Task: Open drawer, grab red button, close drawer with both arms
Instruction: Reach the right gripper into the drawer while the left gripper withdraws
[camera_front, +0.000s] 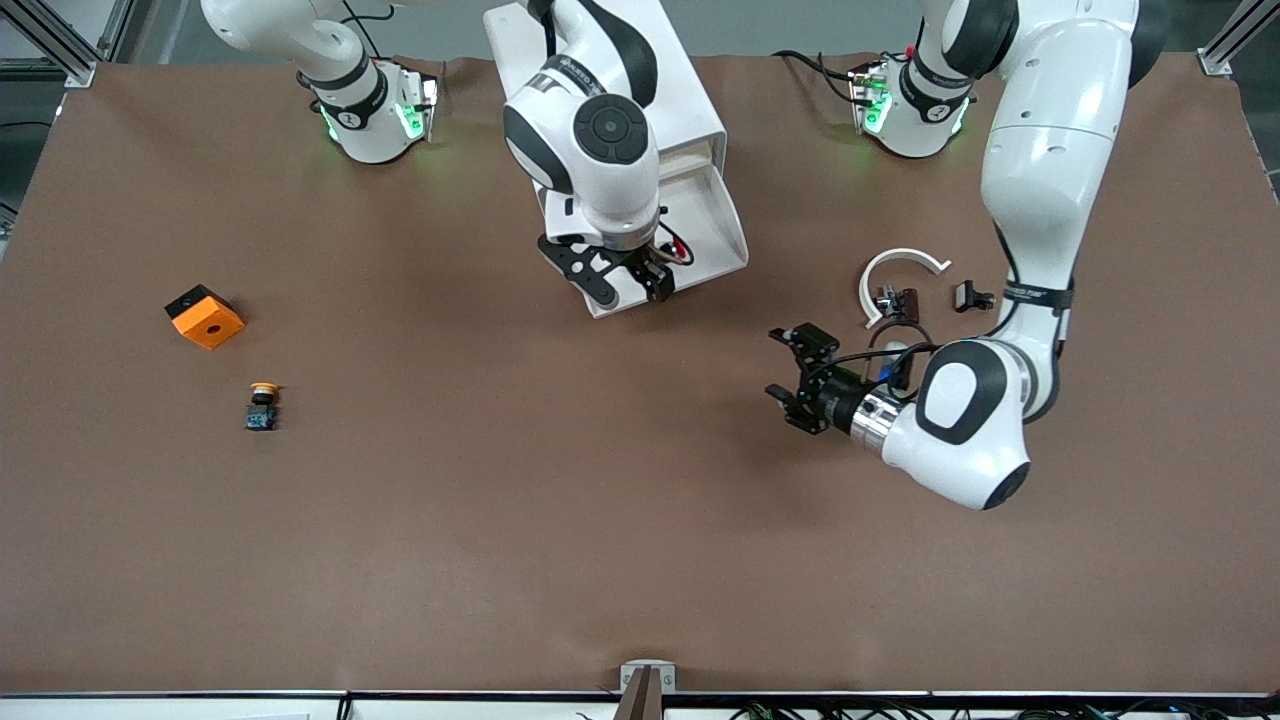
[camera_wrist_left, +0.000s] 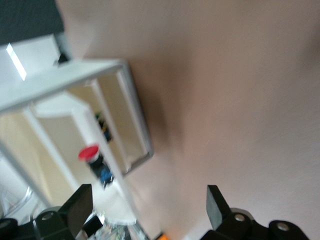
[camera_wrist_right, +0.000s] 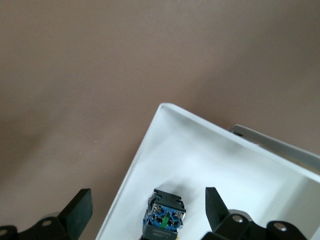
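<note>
Here, my right gripper (camera_front: 628, 283) hangs over the pulled-out drawer (camera_front: 722, 225), its two fingers spread apart and holding nothing. The drawer juts from the white cabinet (camera_front: 690, 105) that stands between my two bases, at the edge of the brown table (camera_front: 500, 500) farthest from the front camera. The red-capped button (camera_front: 678, 247) lies inside the drawer, just beside my right fingers; my right wrist view looks down on its blue base (camera_wrist_right: 164, 218) resting on the white drawer floor (camera_wrist_right: 210, 165), between my spread fingers (camera_wrist_right: 79, 207).

My left gripper (camera_front: 797, 372) hovers above bare table, toward the left arm's end and nearer the front camera than the cabinet, jaws parted and empty. From my left wrist view the button (camera_wrist_left: 91, 154) shows red in the open drawer (camera_wrist_left: 131, 120), well apart from that gripper.

An orange cube (camera_front: 204, 316) sits toward the right arm's end of the table. A yellow-capped button (camera_front: 263, 405) stands near it, closer to the front camera. A white curved piece (camera_front: 893, 268) and some small dark parts (camera_front: 972, 296) lie near my left arm.
</note>
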